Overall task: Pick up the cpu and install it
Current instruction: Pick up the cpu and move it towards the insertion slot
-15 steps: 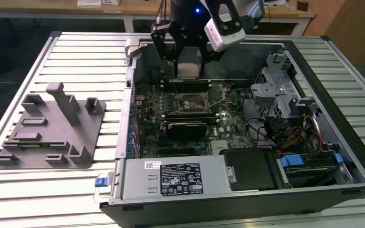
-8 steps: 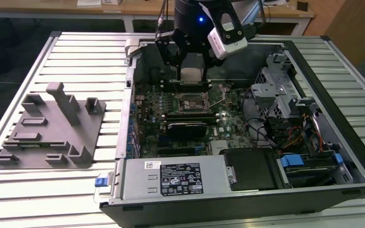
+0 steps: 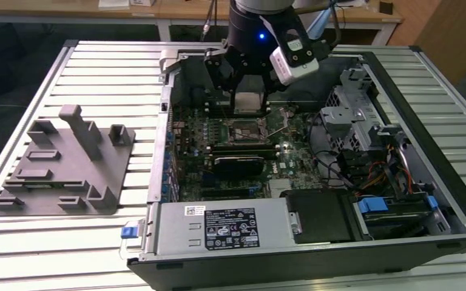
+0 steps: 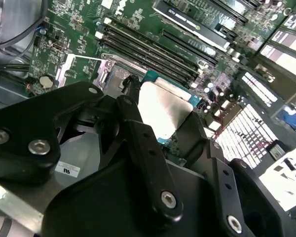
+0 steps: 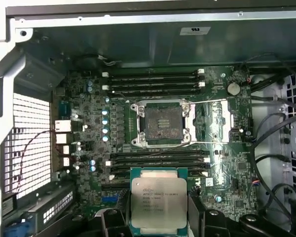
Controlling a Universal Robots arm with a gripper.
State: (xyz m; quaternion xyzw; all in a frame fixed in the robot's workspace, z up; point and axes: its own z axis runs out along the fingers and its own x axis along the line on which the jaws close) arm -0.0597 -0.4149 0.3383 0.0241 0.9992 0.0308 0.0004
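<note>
from my seat i see the pincer (image 3: 249,97) closed on the cpu (image 3: 249,106), one finger (image 5: 200,217) on each of two opposite edges, its silver top facing up. it hangs inside the open computer case (image 3: 451,200), above the motherboard (image 3: 290,160) and not touching it. in the first wrist view the cpu (image 5: 159,200) sits between the black fingers, and one bank of memory slots (image 5: 160,159) lies between it and the empty socket (image 5: 162,124). the second wrist view shows the chip (image 4: 163,106) clamped, with a finger (image 4: 138,128) crossing in front of it.

around the socket i count two thin wire levers (image 5: 213,102), one along each of two opposite sides, and two banks of memory slots, one on either side; the other bank (image 5: 153,83) lies beyond the socket. one coin cell (image 5: 232,89) sits near a corner of the board. a bundle of dark cables (image 5: 274,148) loops beside the board, next to the metal drive cage (image 3: 353,112).

in the exterior view one power supply (image 3: 216,225) fills the near corner of the case, with one glossy black block (image 3: 322,215) just beside it. the case stands on the slatted bench (image 3: 95,66). one grey fixture with upright posts (image 3: 63,163) rests on the bench at the exterior view's left, well apart from the arm.
</note>
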